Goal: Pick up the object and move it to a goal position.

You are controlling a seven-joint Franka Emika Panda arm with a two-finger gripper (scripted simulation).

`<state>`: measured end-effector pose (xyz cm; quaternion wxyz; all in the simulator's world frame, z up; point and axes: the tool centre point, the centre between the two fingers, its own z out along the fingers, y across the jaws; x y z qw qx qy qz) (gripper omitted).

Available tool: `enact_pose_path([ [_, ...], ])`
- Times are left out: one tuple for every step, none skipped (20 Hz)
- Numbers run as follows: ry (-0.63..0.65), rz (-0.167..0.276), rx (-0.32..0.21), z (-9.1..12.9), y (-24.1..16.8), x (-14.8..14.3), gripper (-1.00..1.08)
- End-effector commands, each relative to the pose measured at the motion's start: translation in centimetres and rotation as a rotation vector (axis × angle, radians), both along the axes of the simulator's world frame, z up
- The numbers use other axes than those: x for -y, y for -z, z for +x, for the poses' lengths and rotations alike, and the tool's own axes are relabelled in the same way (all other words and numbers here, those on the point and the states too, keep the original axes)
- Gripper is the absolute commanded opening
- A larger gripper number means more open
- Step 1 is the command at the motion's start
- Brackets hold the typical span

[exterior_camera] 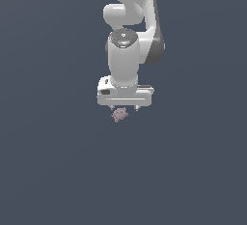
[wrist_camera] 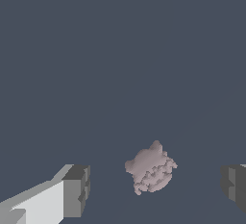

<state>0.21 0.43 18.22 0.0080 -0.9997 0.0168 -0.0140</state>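
Exterior view first: the white arm [exterior_camera: 128, 35] comes down from the top edge, where its upper part is cut off, and the end effector [exterior_camera: 124, 108] points straight down over a flat slate-grey surface [exterior_camera: 48, 171]. No edge or corner of that surface shows anywhere, and nothing else lies on it. Just under the short fingers sits the object [exterior_camera: 120, 115], a small bumpy pinkish-mauve lump, far narrower than the end effector's body. Whether the fingertips touch it is too fine to tell from here.

Now the wrist view: the object [wrist_camera: 151, 170] lies between the two dark finger pads [wrist_camera: 77, 189], with clear grey gaps on both sides. The end effector [wrist_camera: 156, 187] is spread wide and grips nothing. The far pad is cut off at the picture's edge, so only a sliver shows.
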Motion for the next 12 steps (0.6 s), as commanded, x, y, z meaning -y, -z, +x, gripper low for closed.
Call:
enact_pose_path([
  [0.0, 0.0, 0.0, 0.0, 0.0, 0.0, 1.0],
  [0.0, 0.0, 0.0, 0.0, 0.0, 0.0, 1.0],
  [0.0, 0.001, 0.0, 0.0, -0.1, 0.1, 1.0],
  [-0.001, 0.001, 0.0, 0.1, -0.2, 0.2, 1.0],
  [-0.001, 0.002, 0.0, 0.1, -0.3, 0.4, 1.0],
  [-0.002, 0.003, 0.001, 0.1, -0.4, 0.7, 1.0],
  [-0.002, 0.005, 0.001, 0.2, -0.6, 0.9, 1.0],
  [-0.003, 0.006, 0.001, 0.2, -0.7, 1.1, 1.0],
  [-0.003, 0.006, 0.001, 0.3, -0.8, 1.2, 1.0],
  [-0.003, 0.006, 0.001, 0.3, -0.9, 1.3, 1.0],
  [-0.003, 0.007, 0.002, 0.3, -0.9, 1.4, 1.0],
  [-0.003, 0.007, 0.002, 0.3, -0.9, 1.4, 1.0],
])
